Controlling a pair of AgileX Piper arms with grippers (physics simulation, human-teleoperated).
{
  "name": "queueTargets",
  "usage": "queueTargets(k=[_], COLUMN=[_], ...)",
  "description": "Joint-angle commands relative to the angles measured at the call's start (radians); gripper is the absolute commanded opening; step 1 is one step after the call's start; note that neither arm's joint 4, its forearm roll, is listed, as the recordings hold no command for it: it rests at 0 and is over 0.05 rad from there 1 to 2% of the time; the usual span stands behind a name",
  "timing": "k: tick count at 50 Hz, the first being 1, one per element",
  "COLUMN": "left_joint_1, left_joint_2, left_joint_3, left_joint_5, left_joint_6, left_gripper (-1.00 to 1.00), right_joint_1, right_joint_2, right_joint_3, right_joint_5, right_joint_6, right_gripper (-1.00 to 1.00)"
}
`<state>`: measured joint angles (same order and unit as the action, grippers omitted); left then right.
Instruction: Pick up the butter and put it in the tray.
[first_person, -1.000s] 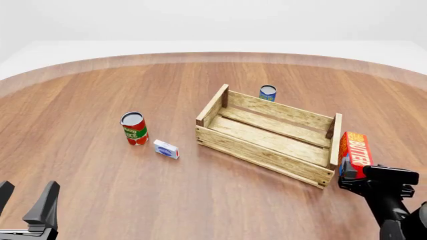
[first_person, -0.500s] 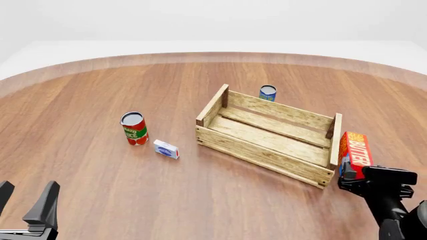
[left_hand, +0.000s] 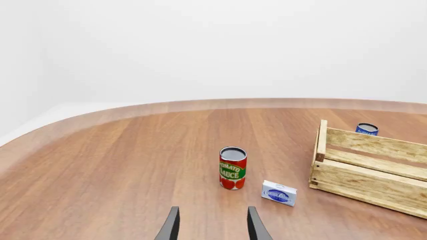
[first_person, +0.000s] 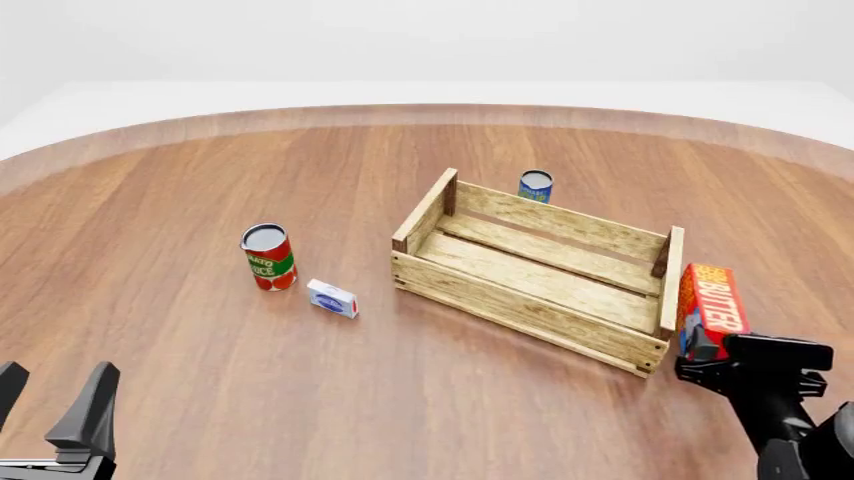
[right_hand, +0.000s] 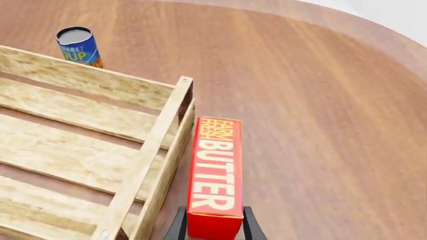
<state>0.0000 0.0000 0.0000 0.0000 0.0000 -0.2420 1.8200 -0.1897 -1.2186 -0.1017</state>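
1. The butter (first_person: 709, 308) stood just outside the tray (first_person: 534, 265), beside its right end board, with its near end between the fingers of the right pincer (first_person: 731, 352).
2. In the right wrist view the right pincer's two fingers sat against the long sides of the butter (right_hand: 215, 175) at its near end — clenched on the carton, by the look of it — while the tray's end board (right_hand: 157, 155) ran just alongside.
3. The left pincer (first_person: 54, 415) hung over the surface (first_person: 200, 380) well away from the tray, fingers spread and grasping nothing.
4. Likely handling: a stiff cardboard carton, fairly light, with smooth printed faces that could slide. Held at one end only, its long body might droop or pivot in the grip.
5. A hold nearer the carton's middle, across the narrow width, would probably carry steadier — the end board must be cleared before lowering it inside the tray.
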Motion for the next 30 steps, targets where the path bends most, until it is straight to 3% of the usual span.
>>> queueTargets(k=[1,30], left_joint_1=[0.0,0.0], left_joint_2=[0.0,0.0], left_joint_3=[0.0,0.0], left_joint_5=[0.0,0.0], left_joint_6=[0.0,0.0], left_gripper=[1.0,1.0], right_joint_1=[0.01,-0.004], right_joint_2=[-0.013,-0.18], right_joint_3=[0.004,0.074], right_joint_5=[-0.001,0.007], right_joint_6=[0.015,0.039], right_gripper=[-1.0,-1.0])
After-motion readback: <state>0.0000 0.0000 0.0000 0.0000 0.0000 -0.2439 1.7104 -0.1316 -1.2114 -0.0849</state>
